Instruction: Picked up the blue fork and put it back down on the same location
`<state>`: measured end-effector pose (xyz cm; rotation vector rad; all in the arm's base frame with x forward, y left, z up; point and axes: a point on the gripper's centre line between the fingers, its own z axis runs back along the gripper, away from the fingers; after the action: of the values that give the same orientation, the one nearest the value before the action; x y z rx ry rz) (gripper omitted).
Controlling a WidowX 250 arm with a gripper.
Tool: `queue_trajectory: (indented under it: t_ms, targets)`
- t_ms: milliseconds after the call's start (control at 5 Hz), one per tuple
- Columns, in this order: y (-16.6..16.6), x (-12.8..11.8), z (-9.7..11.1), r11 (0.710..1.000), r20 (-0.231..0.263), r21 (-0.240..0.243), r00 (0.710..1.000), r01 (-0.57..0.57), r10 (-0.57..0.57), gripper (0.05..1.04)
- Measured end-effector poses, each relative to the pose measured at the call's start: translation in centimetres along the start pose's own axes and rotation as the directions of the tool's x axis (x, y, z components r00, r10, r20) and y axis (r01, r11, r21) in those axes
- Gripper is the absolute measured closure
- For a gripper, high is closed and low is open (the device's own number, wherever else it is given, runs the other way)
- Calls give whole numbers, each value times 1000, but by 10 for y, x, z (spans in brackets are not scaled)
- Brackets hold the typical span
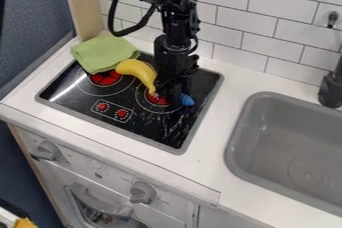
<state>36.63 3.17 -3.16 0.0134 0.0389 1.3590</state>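
Note:
My gripper [175, 89] hangs down low over the right part of the black stovetop, its tip around the right burner. A small piece of blue [188, 100], likely part of the fork, lies just right of the gripper tip, close against it. The rest of the blue fork is hidden behind the gripper, and whether it is held or lifted I cannot tell.
A yellow banana [139, 73] lies immediately left of the gripper on the stovetop [148, 134]. Beyond it, a green cloth [103, 53] covers the back left corner. The grey sink [267, 137] and black faucet [332, 89] are at the right; a tiled wall rises behind.

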Motion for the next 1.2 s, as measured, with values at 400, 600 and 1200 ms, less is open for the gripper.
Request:
queue_trajectory:
  t_ms: [400, 600, 1200]
  targets:
    - [18, -6, 9, 1000, -1, -7, 1000, -25, 25, 848]
    - [25, -4, 11, 999, -7, -10, 999, -36, 36, 847]
    - [74, 1, 15, 988, -3, 10, 988, -153, 153, 848]
